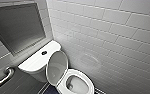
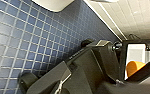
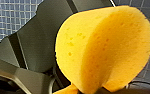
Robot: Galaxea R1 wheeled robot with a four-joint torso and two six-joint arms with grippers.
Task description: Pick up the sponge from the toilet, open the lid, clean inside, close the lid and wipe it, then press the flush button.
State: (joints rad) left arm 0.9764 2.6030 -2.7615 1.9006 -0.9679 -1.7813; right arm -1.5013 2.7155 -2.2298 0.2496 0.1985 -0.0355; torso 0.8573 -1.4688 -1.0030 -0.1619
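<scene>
The sponge (image 3: 103, 47) is pinched in the right hand (image 3: 91, 88) and is bent into a thick curve, its porous yellow face turned to the wrist camera. It is held clear of the blue mosaic floor (image 3: 8, 17), which is seen behind it. Where the sponge is gripped is cut off at the picture's edge, so the contact itself is hard to make out; a dark part of the hand is seen behind the sponge. In the left wrist view an orange slice of the sponge (image 2: 134, 67) is glimpsed between dark robot parts. The left hand (image 2: 63, 77) is held low over the floor (image 2: 28, 40); whether it is spread or pressed together cannot be told, as it is lost in dark shapes. A white ceramic edge (image 2: 53, 3) is cut off above the tiles.

In the head view the toilet (image 1: 77, 73) is placed at the lower centre of the frame, its front cut off by the lower edge. The lid (image 1: 56, 65) is raised upright against the cistern (image 1: 34, 62), and the bowl (image 1: 77, 85) is laid open. The flush button (image 1: 44, 52) is set in the cistern top. A grey recessed panel (image 1: 16, 27) is seen at upper left, a metal grab bar (image 1: 3, 77) at lower left, and a white tiled wall (image 1: 111, 37) at right.
</scene>
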